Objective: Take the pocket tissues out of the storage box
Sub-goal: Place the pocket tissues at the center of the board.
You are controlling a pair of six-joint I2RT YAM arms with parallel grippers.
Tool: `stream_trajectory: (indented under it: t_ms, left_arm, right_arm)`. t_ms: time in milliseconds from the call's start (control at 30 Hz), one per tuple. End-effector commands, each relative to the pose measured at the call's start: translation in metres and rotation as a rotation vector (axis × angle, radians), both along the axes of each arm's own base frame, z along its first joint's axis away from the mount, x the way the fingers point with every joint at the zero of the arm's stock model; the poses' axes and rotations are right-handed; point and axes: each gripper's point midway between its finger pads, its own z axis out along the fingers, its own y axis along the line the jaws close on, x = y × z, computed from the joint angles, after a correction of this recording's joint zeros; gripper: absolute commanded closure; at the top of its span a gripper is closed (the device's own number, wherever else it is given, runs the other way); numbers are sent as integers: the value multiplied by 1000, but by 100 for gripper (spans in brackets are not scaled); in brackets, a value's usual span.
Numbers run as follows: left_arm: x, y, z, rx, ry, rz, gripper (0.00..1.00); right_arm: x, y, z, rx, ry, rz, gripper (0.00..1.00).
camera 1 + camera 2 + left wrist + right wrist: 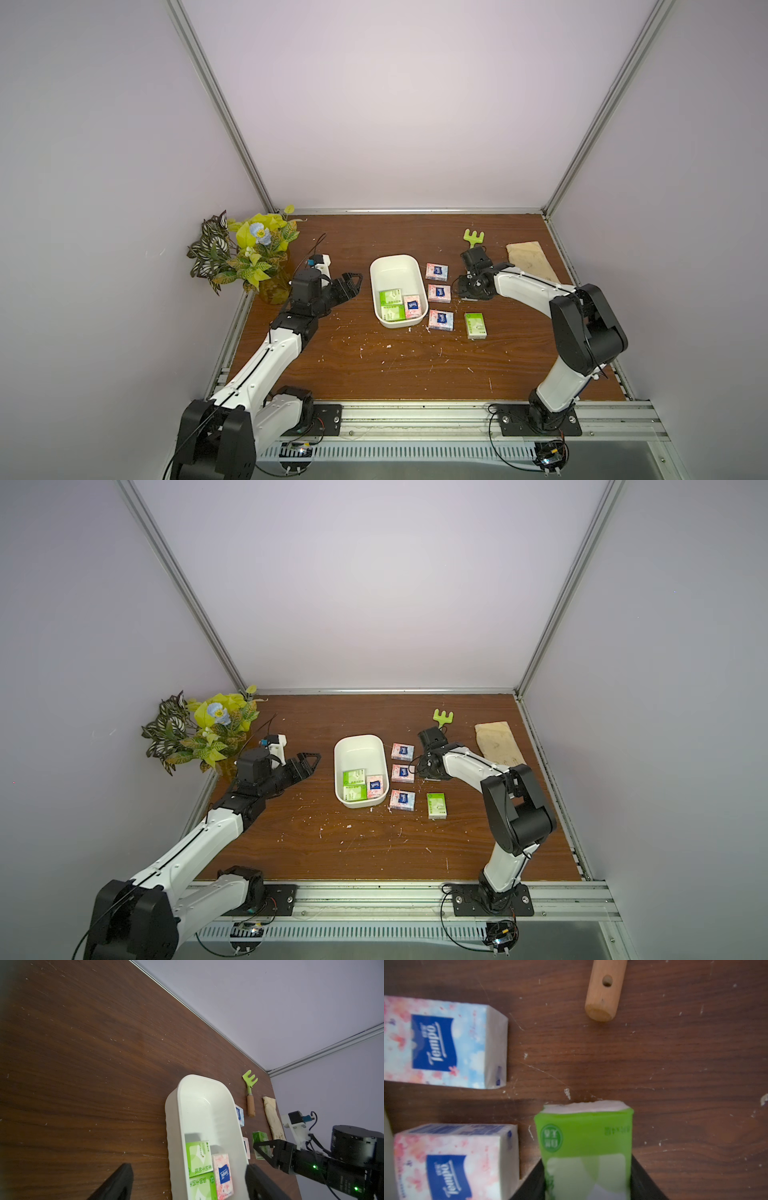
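The white storage box [392,259] sits mid-table and holds two green pocket tissues [390,297] and one pink packet [412,306]. Right of the box, three pink packets [439,293] lie in a column on the wood, with a green packet [475,325] beyond the nearest one. My right gripper [586,1165] is shut on another green packet [583,1132], low over the table beside the pink column; in both top views its wrist [473,286] hides the jaws. My left gripper [190,1176] is open and holds nothing. It hovers just left of the box [172,1126].
A potted plant [249,257] stands at the back left, close behind my left arm. A green toy rake with a wooden handle [473,237] and a tan bag [530,259] lie at the back right, near the right wrist. White specks dot the tabletop.
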Motion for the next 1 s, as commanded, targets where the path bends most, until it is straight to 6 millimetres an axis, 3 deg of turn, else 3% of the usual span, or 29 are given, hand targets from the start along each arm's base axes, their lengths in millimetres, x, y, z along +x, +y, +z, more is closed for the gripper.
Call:
stream_trajectory:
  t_ms: [0, 500, 633, 833, 967]
  left_arm:
    - [3, 4, 4, 16, -5, 8, 19]
    - [4, 4, 2, 15, 0, 6, 19]
    - [5, 4, 2, 15, 1, 7, 19]
    - [5, 4, 4, 13, -2, 6, 20]
    - [5, 4, 5, 13, -4, 9, 20]
  right_arm:
    - [7, -4, 1, -21, -18, -4, 49]
    - [8, -6, -16, -56, 27, 21, 47]
    - [9, -8, -14, -67, 27, 21, 42]
    - [11, -8, -1, -70, 9, 23, 34]
    - [15, -11, 22, -87, -27, 21, 31]
